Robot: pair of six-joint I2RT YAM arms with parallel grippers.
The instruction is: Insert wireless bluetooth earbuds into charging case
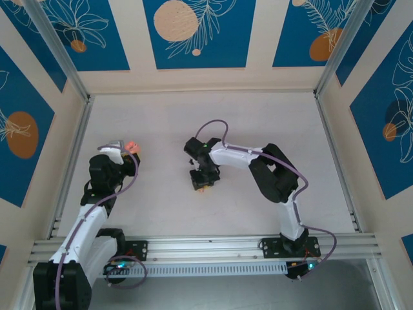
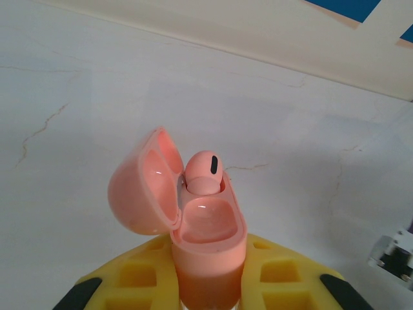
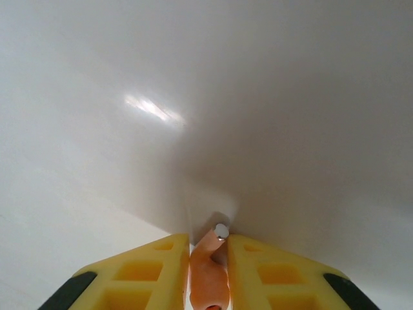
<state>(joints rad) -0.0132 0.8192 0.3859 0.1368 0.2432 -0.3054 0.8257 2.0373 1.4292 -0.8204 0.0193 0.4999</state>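
Observation:
My left gripper (image 2: 208, 287) is shut on the lower body of the salmon-pink charging case (image 2: 210, 258), held up off the table. The lid (image 2: 139, 194) hangs open to the left. One pale-pink earbud (image 2: 205, 171) sits in the far socket. The near socket (image 2: 206, 219) is bare. From above, the case (image 1: 133, 145) glows pink at the left gripper (image 1: 129, 150), left of centre. My right gripper (image 3: 208, 258) is shut on the other earbud (image 3: 208, 278), whose silver-tipped stem (image 3: 221, 230) points down close to the table. This gripper (image 1: 201, 185) hangs over the middle of the table.
The white table (image 1: 258, 123) is ringed by low cream walls with blue panels (image 1: 193, 32). Aluminium rails (image 1: 213, 248) run along the near edge by the arm bases. The two grippers are well apart.

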